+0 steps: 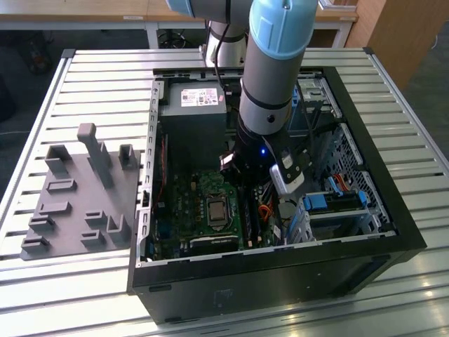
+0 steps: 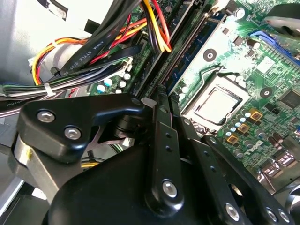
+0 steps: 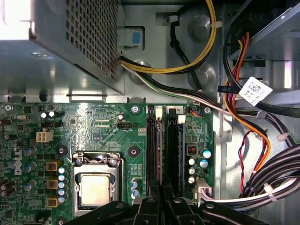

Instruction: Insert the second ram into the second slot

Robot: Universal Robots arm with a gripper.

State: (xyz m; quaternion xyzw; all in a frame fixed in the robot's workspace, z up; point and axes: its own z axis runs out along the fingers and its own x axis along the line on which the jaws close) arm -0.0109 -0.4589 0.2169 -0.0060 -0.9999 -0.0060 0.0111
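Slots (image 3: 161, 150) beside the processor socket (image 3: 96, 187) run straight under our tool (image 3: 161, 206), which sits low inside the open case (image 1: 393, 225) on the bench (image 1: 91, 77). We cannot tell whether the tool is spread or pinching, nor clearly make out the second ram; one stick seems seated in a slot.

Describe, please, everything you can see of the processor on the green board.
The processor is a square chip with a dull silver metal lid, lying flat in a metal-framed socket on the green board. No cooler covers it and nothing touches its top. The memory slots run alongside it, apart from it.
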